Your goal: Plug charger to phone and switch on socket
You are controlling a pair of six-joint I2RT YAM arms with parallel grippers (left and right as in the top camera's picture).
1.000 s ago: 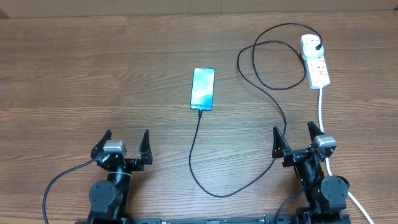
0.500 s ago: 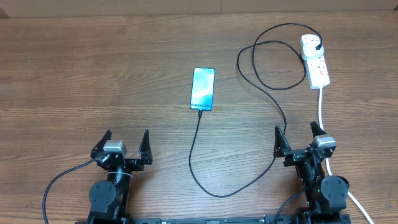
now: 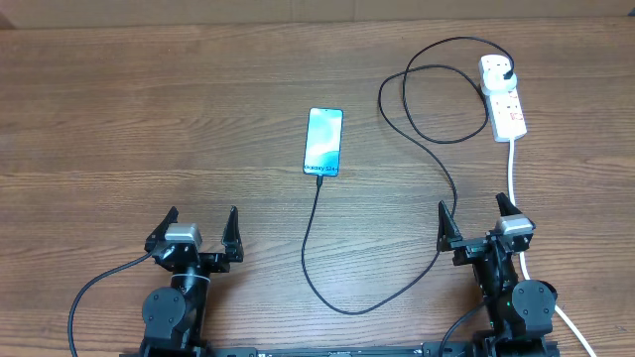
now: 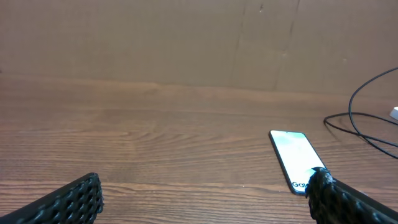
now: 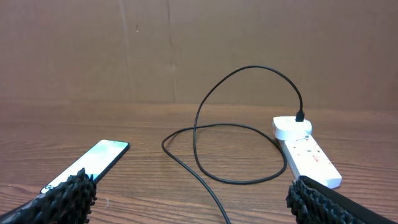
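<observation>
The phone [image 3: 323, 141] lies flat mid-table, blue screen lit, dark text strip at its near short edge. It also shows in the left wrist view [image 4: 293, 158] and the right wrist view [image 5: 92, 162]. The charger cable [image 3: 316, 238] runs from the phone's near edge, loops toward me, then curls back to a black plug [image 3: 508, 71] in the white socket strip [image 3: 504, 99], which also shows in the right wrist view [image 5: 305, 148]. My left gripper [image 3: 200, 229] is open and empty at the near left. My right gripper [image 3: 476, 220] is open and empty at the near right, over the cable.
The socket's thick white cord [image 3: 513, 178] runs from the strip toward me, past my right gripper. A brown wall [image 5: 186, 50] stands behind the table's far edge.
My right gripper has barely moved. The phone, cable and socket have not moved. The left arm is still.
</observation>
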